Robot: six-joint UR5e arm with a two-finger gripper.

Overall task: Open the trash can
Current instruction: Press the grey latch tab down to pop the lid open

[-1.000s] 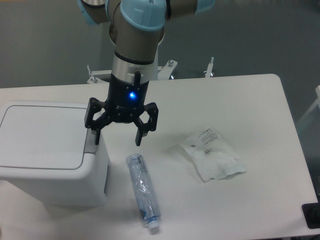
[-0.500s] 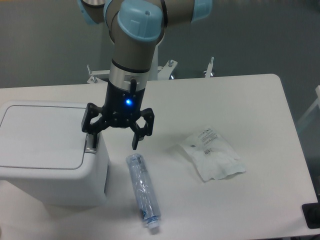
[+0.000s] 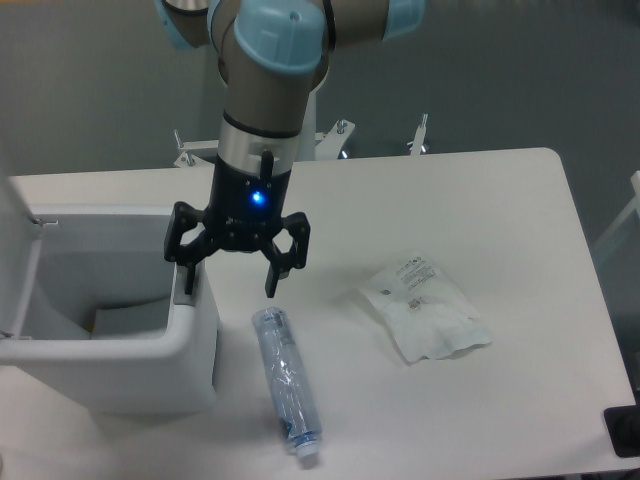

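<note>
The trash can (image 3: 110, 340) is seen at the near left of the counter (image 3: 480, 200), lid raised. The claw (image 3: 228, 280) is spread wide, grasping nothing, one finger at the can's right rim.

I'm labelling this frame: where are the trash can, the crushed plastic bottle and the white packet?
trash can (image 3: 190, 345): fixed camera, right front wall.
crushed plastic bottle (image 3: 285, 380): fixed camera, mid-body.
white packet (image 3: 425, 310): fixed camera, centre.

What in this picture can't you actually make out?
- Trash can: its lid stands cut off by the picture's left edge; the near wall hides most of the inside.
- Grey push tab: the gripper finger covers it, so contact is unclear.
- Print on the clear tube and plastic pouch: too small.
- Black object: cut off at the right edge.
</note>
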